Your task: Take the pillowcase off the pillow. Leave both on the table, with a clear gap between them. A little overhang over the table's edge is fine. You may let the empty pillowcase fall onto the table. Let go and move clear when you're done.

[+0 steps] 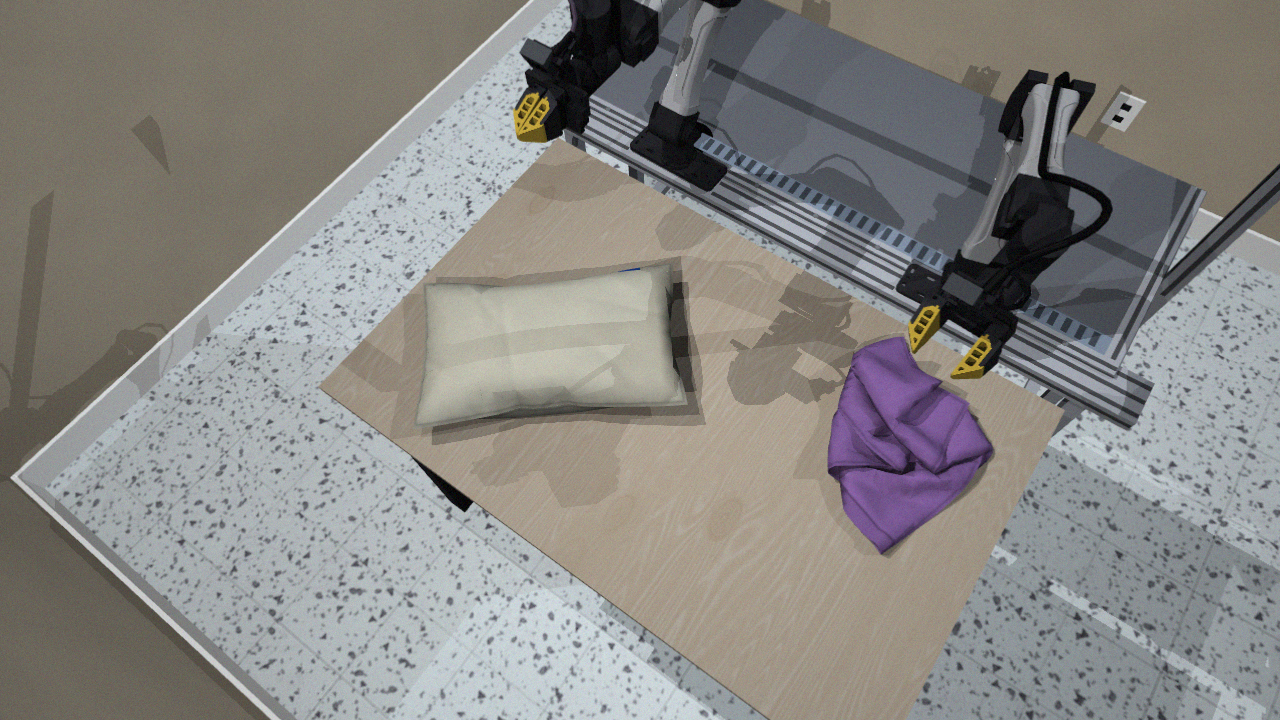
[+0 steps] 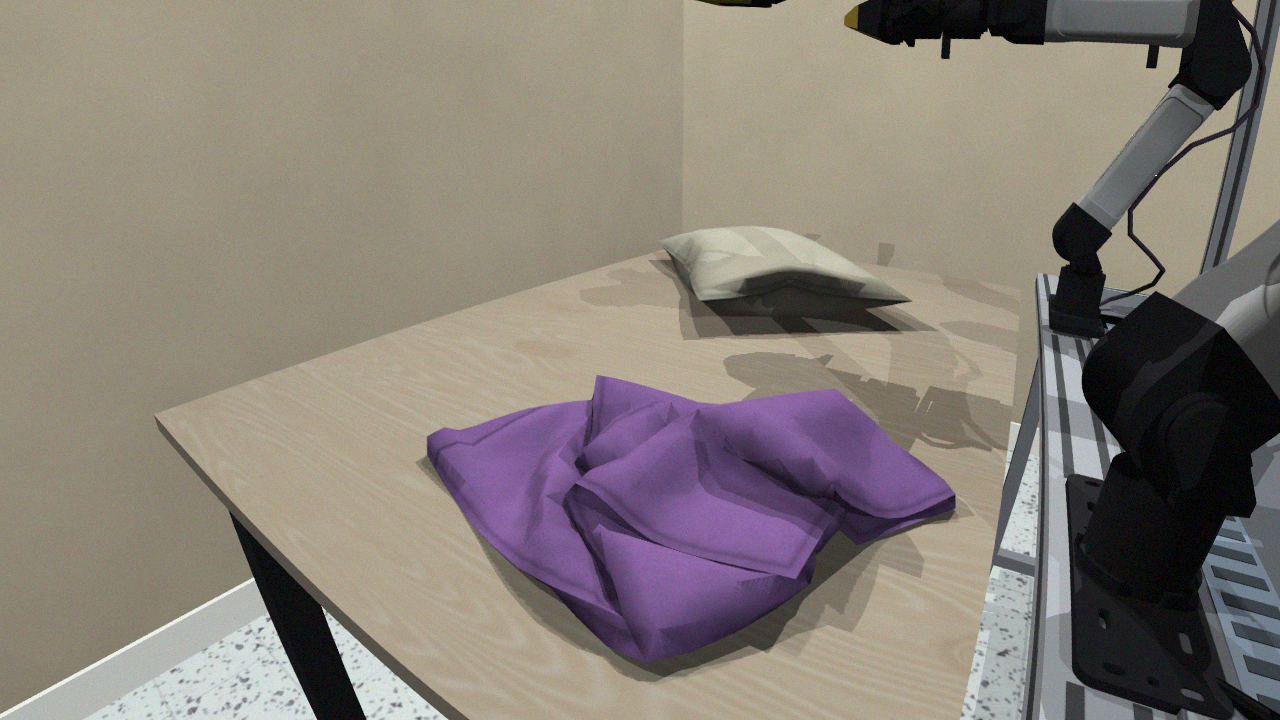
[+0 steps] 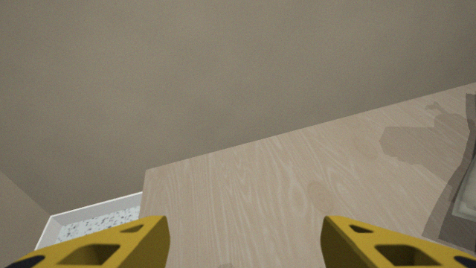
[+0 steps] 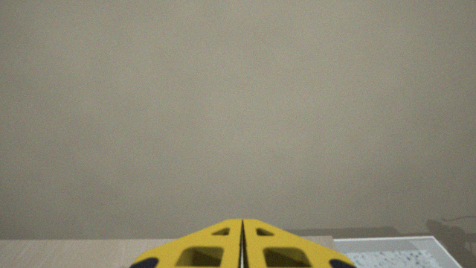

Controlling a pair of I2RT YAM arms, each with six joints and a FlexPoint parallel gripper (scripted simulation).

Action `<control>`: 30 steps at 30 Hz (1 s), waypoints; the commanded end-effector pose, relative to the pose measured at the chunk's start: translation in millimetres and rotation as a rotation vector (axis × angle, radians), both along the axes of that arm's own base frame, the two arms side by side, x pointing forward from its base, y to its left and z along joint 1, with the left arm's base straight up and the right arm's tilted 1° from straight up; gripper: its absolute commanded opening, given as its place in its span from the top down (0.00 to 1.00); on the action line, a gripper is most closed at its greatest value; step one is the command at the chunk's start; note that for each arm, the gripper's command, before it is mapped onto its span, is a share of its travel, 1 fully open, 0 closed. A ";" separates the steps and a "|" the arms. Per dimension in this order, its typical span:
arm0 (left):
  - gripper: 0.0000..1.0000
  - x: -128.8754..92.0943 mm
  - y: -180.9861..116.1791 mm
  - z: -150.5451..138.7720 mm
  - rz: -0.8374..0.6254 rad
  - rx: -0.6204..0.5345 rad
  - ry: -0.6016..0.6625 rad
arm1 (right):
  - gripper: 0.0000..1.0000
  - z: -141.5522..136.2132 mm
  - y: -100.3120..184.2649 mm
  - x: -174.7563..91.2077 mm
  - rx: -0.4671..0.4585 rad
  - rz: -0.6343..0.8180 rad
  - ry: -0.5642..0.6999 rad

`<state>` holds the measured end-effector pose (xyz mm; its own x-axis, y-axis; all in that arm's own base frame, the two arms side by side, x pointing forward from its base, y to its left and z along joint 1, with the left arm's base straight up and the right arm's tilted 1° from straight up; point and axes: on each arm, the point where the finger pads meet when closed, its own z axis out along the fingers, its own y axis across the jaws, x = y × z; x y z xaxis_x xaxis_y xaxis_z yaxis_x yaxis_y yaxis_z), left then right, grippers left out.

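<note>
The bare cream pillow (image 1: pixel 550 344) (image 2: pixel 760 259) (image 3: pixel 469 197) lies flat on the table (image 1: pixel 742 608) (image 2: pixel 340 394) (image 3: pixel 242 179), with a small blue mark at its edge. The purple pillowcase (image 1: pixel 904 447) (image 2: pixel 698 501) lies crumpled and empty near the other end, with a wide gap between the two. My left gripper (image 1: pixel 935 360) (image 3: pixel 245 228) is open with nothing between its fingers, raised above the table's rail-side edge beside the pillowcase. My right gripper (image 4: pixel 242 231) (image 1: pixel 529 125) is shut and empty, raised off the table's corner, away from both cloth things.
The metal rail (image 1: pixel 831 244) carrying both arm bases runs along one long side of the table. Walls (image 2: pixel 358 134) (image 3: pixel 223 74) stand beyond the table. Speckled floor (image 1: pixel 268 429) shows around it. An upright post (image 1: pixel 1226 228) stands beyond the rail's end.
</note>
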<state>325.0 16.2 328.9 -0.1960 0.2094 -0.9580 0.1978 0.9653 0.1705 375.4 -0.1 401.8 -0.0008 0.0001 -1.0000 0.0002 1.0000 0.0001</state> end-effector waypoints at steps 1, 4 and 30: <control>0.40 19.1 7.0 32.1 0.123 -0.046 -0.092 | 0.97 2.8 6.9 1.2 -0.010 0.026 0.006; 0.40 30.9 3.1 51.9 0.165 -0.099 -0.152 | 0.97 4.0 7.1 1.0 -0.010 0.027 0.004; 0.40 46.9 -16.0 68.0 0.178 -0.185 -0.204 | 0.97 4.7 -0.8 -2.7 -0.010 0.004 -0.003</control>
<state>377.1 -1.1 399.2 -0.0090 0.0081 -0.9999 -0.0006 1.0000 0.0081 375.6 0.1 401.7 -0.0016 0.0001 -1.0000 -0.0005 1.0000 0.0001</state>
